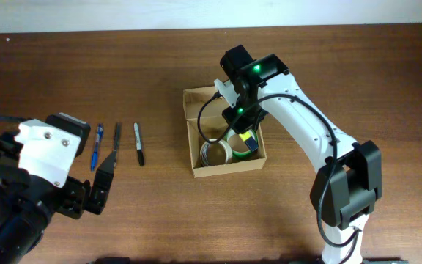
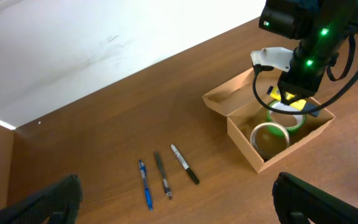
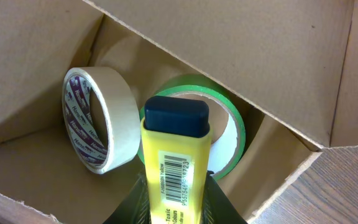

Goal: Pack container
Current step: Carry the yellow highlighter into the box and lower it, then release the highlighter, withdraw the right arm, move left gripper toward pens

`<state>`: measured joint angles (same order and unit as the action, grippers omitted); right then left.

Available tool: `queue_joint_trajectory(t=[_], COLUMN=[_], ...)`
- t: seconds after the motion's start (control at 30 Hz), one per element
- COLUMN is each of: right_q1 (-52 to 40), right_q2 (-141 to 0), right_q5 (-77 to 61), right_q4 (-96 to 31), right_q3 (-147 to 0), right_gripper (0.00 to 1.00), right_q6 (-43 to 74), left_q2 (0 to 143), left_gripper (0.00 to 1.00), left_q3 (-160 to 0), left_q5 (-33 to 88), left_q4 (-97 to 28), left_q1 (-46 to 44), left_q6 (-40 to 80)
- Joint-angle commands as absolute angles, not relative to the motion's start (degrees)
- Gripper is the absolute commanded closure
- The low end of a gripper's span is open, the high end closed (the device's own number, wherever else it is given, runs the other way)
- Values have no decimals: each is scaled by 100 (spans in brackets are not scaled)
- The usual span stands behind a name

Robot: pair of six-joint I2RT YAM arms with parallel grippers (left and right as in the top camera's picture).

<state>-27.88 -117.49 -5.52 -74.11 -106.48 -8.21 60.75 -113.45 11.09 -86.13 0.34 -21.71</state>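
- Small tan cardboard box (image 1: 228, 170), flap lid open, plain brown sides, sits mid-table, holding cream tape roll (image 3: 101, 118) and green tape roll (image 3: 232, 124).
- Right gripper (image 3: 176, 196) straddles dark-capped yellow highlighter (image 3: 176, 155) above it; cannot tell whether clamped.
- Left gripper (image 2: 178, 186) spread wide.
- Dark wooden table (image 1: 343, 59); pale surface (image 2: 73, 37) beyond.

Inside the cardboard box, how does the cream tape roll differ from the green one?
The cream tape roll is off-white with purple print on its core; the green tape roll has a plain pale core. In the right wrist view the cream roll shows whole, while the green roll is partly hidden behind the yellow highlighter. Both sit inside the container.
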Motion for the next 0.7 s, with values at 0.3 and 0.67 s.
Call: queue_joint_trajectory(t=[0.3,0.67], right_q1=[-2812,-2812], right_q2=[-11782,-11782], right_q5=[-587,-587], right_q4=[-7247,-7109], right_q3=[-10252,-9891], right_gripper=[90,82], right_q6=[-790,-790], left_q2=[6073,6073], left_gripper=[1,1], left_q3=[-11330,-11330], left_q5=[1175,1175], left_q4=[-8613,-8613], left_q1=[-1,-1], left_q6=[-2261,-2261])
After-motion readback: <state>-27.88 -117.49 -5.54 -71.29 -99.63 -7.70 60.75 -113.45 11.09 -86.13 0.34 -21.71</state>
